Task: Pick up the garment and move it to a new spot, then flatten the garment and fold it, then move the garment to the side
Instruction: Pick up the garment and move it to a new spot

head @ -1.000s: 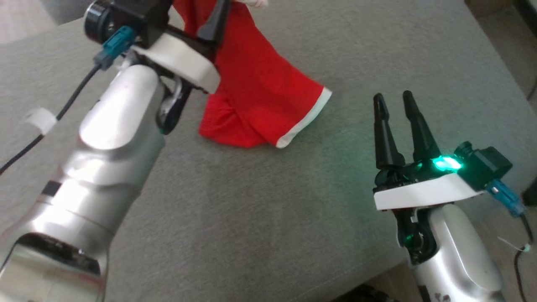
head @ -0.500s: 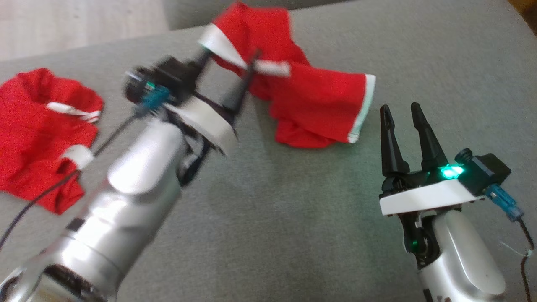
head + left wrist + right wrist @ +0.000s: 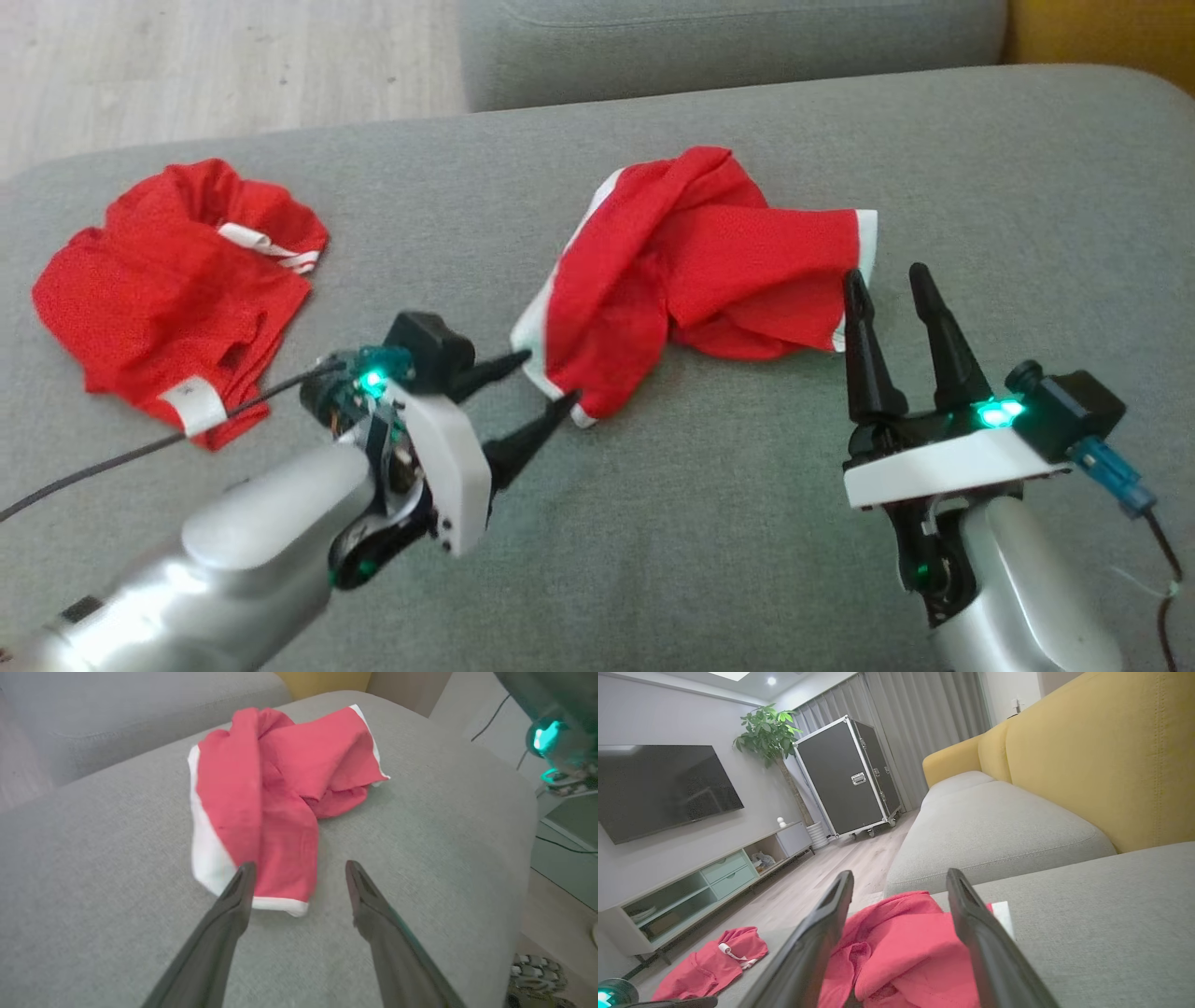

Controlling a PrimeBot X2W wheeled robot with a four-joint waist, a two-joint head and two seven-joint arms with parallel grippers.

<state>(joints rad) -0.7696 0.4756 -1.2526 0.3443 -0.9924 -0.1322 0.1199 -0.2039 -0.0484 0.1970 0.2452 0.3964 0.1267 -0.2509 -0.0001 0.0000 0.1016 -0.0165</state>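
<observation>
Far left: a second red garment point(image 3: 168, 280) lies crumpled on the grey cushion point(image 3: 653, 541), well apart from the task item. A dark cable point(image 3: 93, 471) runs across its near edge toward the left arm.

Left of centre: the left gripper point(image 3: 551, 375) is released, jaws spread wide, fingers pointing at the near-left corner of the garment point(image 3: 709, 252). In the left wrist view, one finger of the left gripper point(image 3: 299, 865) overlaps the white hem point(image 3: 205, 858); the other stands over bare cushion beside the cloth. No fabric is clamped between them. Whether the fingertips touch the cloth cannot be determined.

Centre: the garment lies in a loose, bunched heap in the middle of the cushion, red with white trim along its left and right edges. It is neither flattened nor folded.

Right: the right gripper point(image 3: 885, 273) is released and empty, fingers upright, tips just beside the garment's right-hand white edge. In the right wrist view the garment point(image 3: 906, 947) appears between and beyond its fingers.

Far right: a yellow backrest point(image 3: 1101, 756) rises beyond the cushions.
</observation>
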